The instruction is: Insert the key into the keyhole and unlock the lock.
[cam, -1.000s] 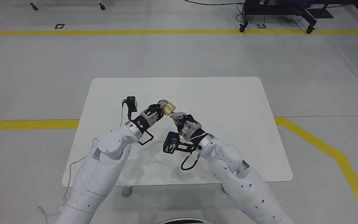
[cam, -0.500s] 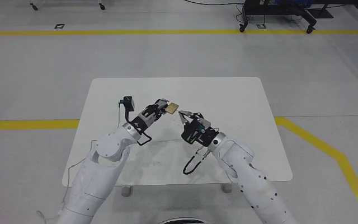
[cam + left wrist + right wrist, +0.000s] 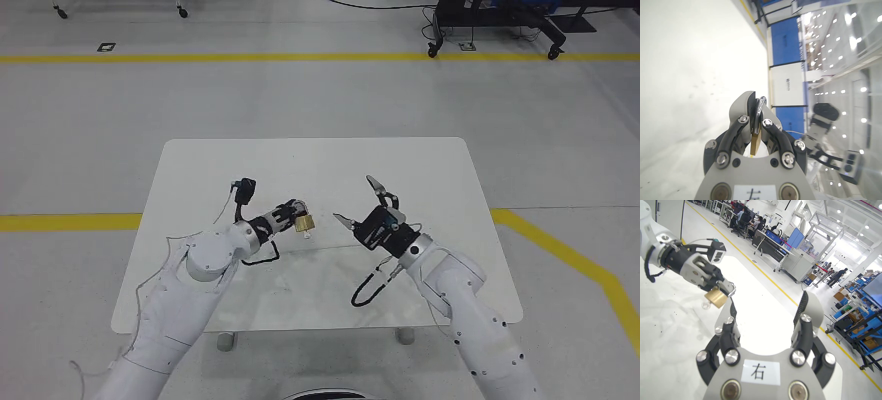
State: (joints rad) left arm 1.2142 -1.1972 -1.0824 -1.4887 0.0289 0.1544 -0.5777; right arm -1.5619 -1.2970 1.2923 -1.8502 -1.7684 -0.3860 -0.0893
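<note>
left pincer grips a brass padlock, right pincer stands open nearby

above a white bench (image 3: 420,170), the left pincer (image 3: 297,215) is clenched on the lock (image 3: 716,298). its two fingers press the silver shackle (image 3: 761,101) flat between their pads. the brass body hangs just under those fingers, off the bench surface. a small pale rounded piece (image 3: 706,306) juts from the end of the lock body farthest from the shackle. whether it is the key cannot be told.

the right pincer (image 3: 768,298) is released, its fingers spread wide with nothing between them. it sits to the side of the left pincer, a clear gap apart, with its open fingertips turned towards the lock. it touches neither the lock nor the other pincer.
</note>
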